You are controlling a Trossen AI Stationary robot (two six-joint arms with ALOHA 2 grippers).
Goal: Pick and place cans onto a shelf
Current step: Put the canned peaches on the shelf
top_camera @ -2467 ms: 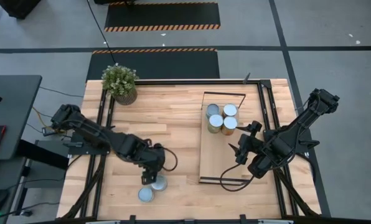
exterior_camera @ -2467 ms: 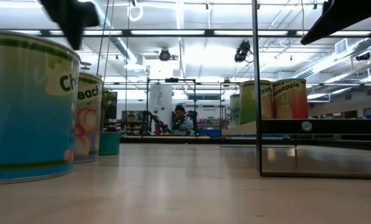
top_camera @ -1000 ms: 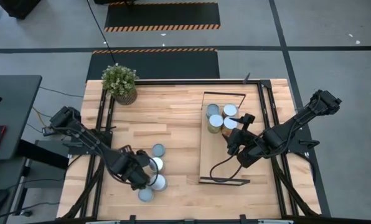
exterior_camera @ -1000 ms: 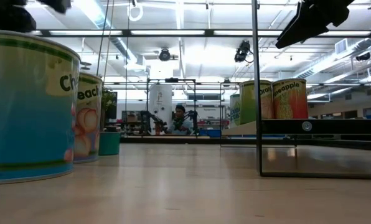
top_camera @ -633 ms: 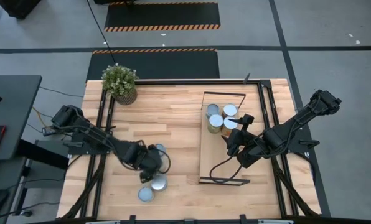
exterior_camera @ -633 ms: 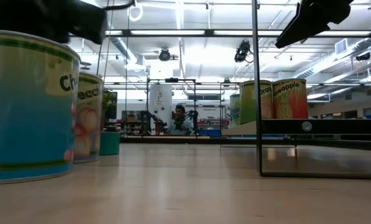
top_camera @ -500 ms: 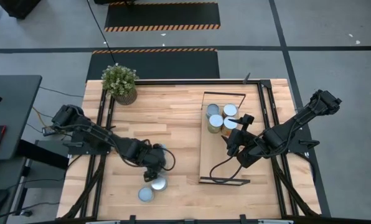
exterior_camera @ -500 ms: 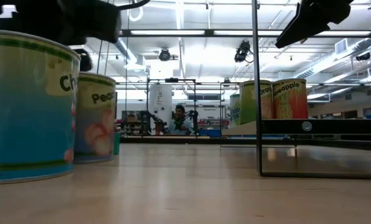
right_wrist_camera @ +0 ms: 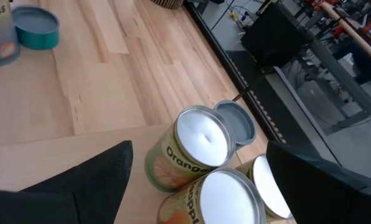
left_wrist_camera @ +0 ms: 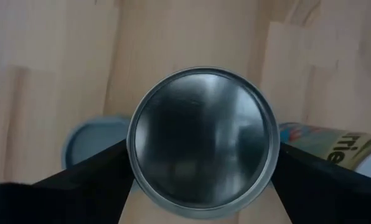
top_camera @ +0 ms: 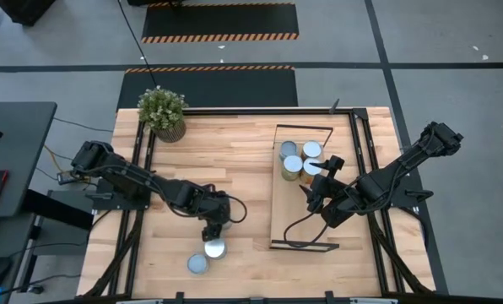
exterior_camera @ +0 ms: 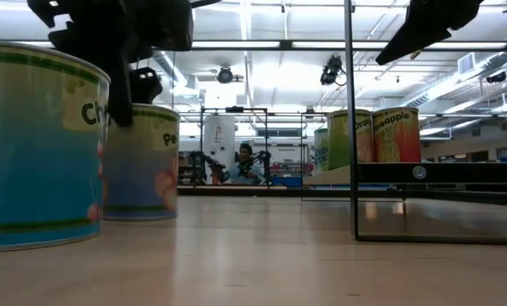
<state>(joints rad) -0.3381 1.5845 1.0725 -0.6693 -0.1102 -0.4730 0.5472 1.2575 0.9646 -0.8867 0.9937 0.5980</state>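
Left wrist view: left hand [left_wrist_camera: 201,180] fingers astride can [left_wrist_camera: 203,145]; grip uncertain. Right hand [top_camera: 317,179] open above shelf [top_camera: 287,221].

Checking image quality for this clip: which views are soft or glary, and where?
Left wrist view: the can between the fingers fills the middle of the frame, its lid dark with dull reflections and the tabletop blurred. Low view: nearest can looms large, ceiling lights glare. High view: even light.
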